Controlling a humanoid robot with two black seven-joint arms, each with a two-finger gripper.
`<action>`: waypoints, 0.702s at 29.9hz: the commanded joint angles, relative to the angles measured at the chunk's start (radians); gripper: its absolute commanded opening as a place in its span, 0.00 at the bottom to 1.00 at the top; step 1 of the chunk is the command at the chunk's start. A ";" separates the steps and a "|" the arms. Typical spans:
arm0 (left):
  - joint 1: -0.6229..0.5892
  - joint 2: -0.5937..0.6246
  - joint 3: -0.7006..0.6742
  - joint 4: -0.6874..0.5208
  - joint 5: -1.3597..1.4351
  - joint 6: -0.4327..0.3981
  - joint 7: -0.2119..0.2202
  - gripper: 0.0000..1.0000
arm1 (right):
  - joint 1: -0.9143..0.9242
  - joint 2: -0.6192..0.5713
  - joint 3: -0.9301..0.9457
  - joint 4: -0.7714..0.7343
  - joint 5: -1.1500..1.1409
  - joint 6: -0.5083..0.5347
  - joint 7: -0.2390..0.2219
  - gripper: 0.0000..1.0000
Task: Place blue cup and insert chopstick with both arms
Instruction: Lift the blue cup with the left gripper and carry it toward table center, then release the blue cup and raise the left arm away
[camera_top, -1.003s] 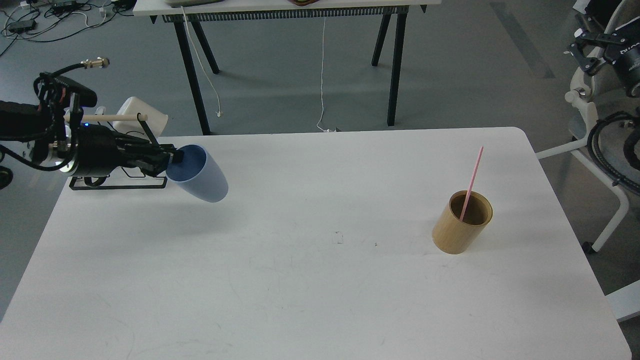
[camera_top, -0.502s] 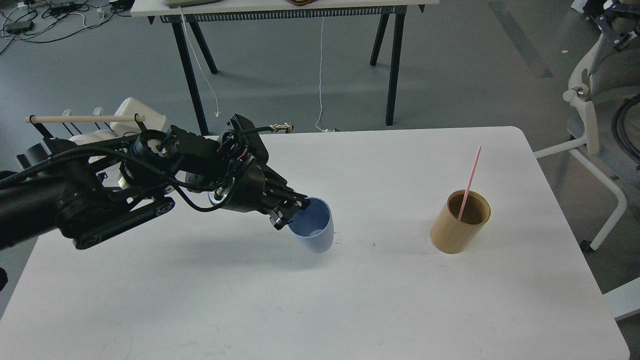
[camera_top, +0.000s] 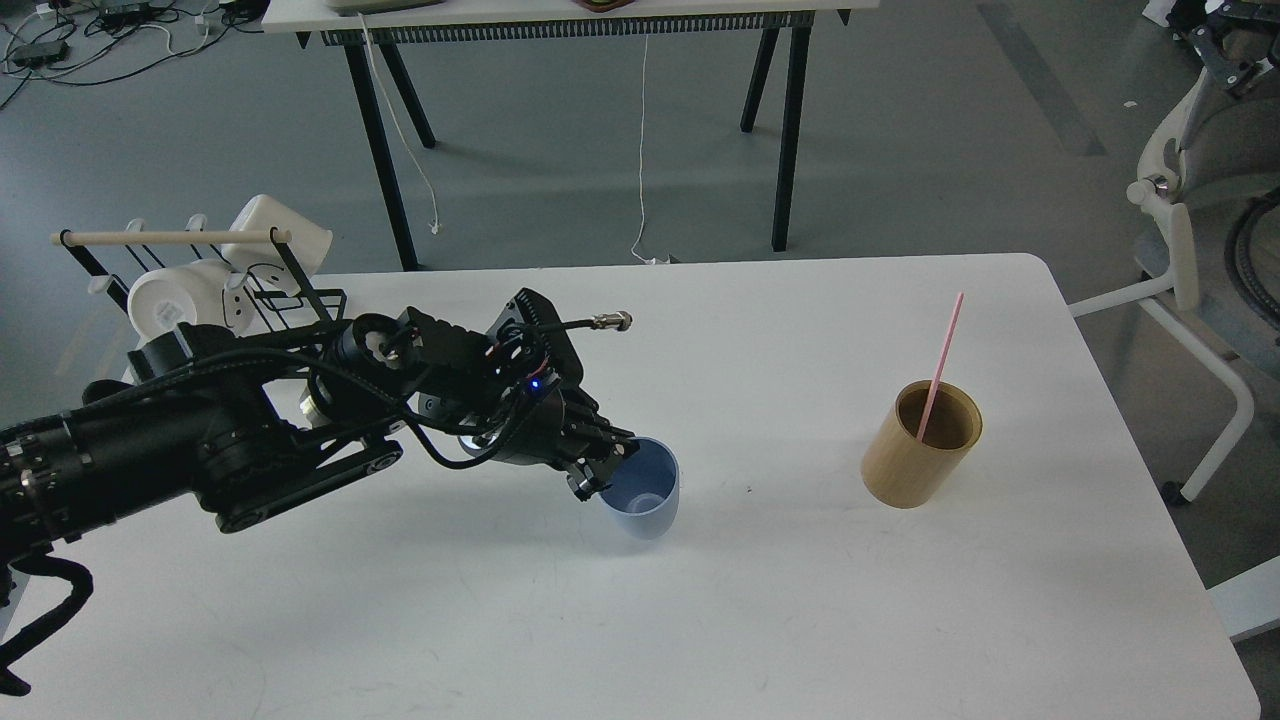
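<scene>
White counter (camera_top: 800, 620) fills most of the head view, grey floor behind it. Blue cup (camera_top: 642, 492) sits near counter centre, mouth up and tipped slightly toward the left arm; can't tell if its base is fully down on the surface. Left end effector (camera_top: 603, 470) is clamped on the cup's near-left rim, one finger inside, one outside. Left arm (camera_top: 250, 440) reaches in from the left edge, low over the counter, blue LED lit near the wrist. Right of the cup, well apart, a tan bamboo holder (camera_top: 915, 455) stands upright; pink chopstick (camera_top: 942, 360) leans inside it, upper end sticking out well above the rim, tilted right. Right end effector is partly in frame, at the top right corner. Far left corner: black rack (camera_top: 300, 290) with a pale wooden rod (camera_top: 170, 238) across the top and white mugs (camera_top: 275, 235) on it. Beyond the counter, a second table on black legs (camera_top: 790, 130), a white cable (camera_top: 643, 150) hanging down from it. White chair frame (camera_top: 1190, 300) at right edge.
</scene>
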 joint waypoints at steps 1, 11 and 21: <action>0.010 -0.001 0.000 0.002 0.009 0.000 0.000 0.10 | -0.005 0.000 0.000 0.001 0.000 0.000 0.000 0.99; 0.012 0.004 -0.015 -0.002 0.003 0.000 -0.009 0.41 | -0.016 0.000 -0.002 0.001 0.000 0.000 0.001 0.99; 0.010 0.044 -0.384 0.013 -0.296 0.000 -0.134 1.00 | -0.054 -0.132 -0.132 0.148 -0.017 -0.025 -0.005 0.99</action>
